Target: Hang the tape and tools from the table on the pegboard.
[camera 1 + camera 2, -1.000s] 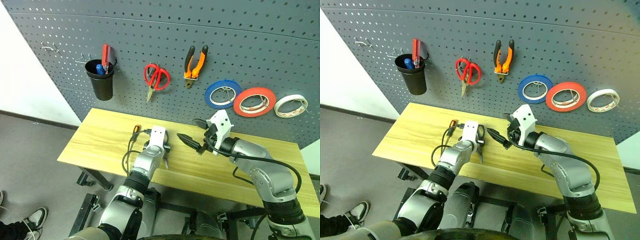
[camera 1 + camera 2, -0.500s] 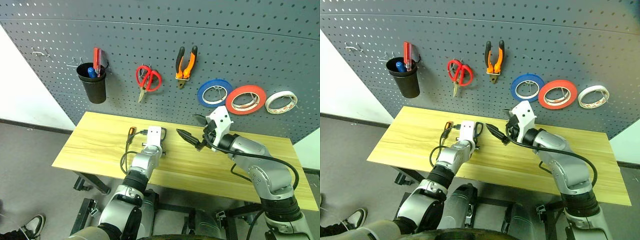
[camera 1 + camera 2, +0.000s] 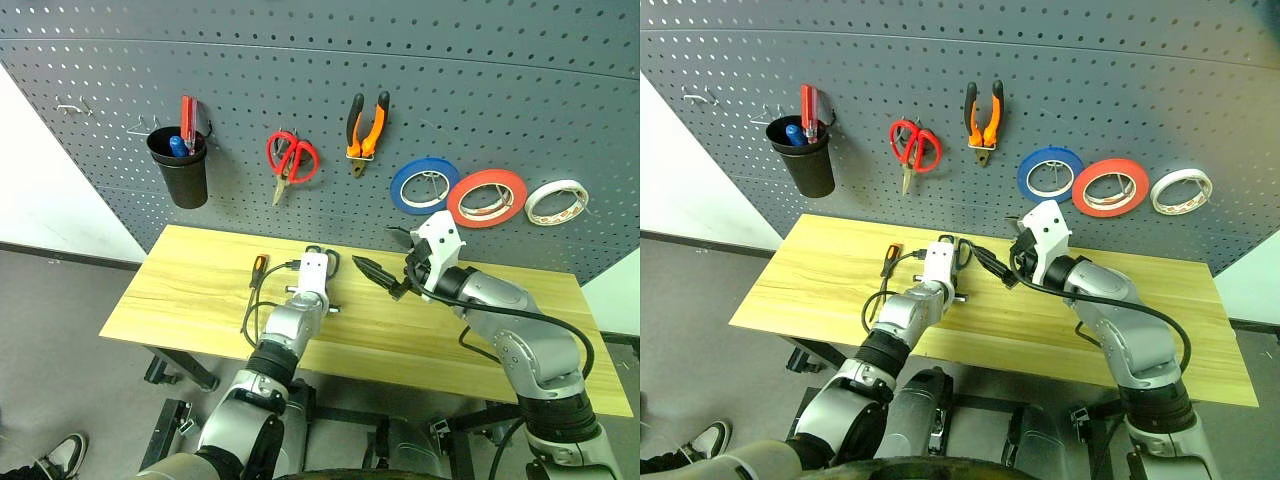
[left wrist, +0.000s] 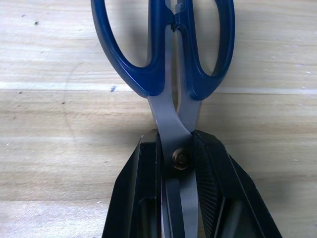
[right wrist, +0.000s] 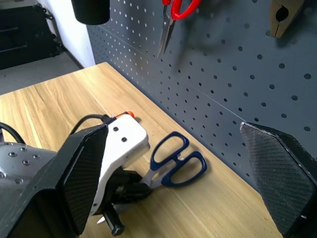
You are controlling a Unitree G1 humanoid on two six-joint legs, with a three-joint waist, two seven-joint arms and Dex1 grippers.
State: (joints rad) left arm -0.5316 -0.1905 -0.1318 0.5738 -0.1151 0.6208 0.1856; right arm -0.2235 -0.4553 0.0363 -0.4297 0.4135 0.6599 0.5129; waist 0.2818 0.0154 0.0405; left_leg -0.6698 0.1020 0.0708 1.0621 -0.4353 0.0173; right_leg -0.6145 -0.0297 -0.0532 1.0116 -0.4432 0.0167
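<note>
Scissors lie flat on the wooden surface near its back edge, blue handles toward the pegboard, and the left tool is clenched on them right at the pivot screw. Right tool hangs above the surface with its fingers spread wide, grasping nothing. Small screwdriver rests beside the left arm. Pliers and red-orange tape hang on the pegboard.

Black cup, red scissors, blue roll.
</note>
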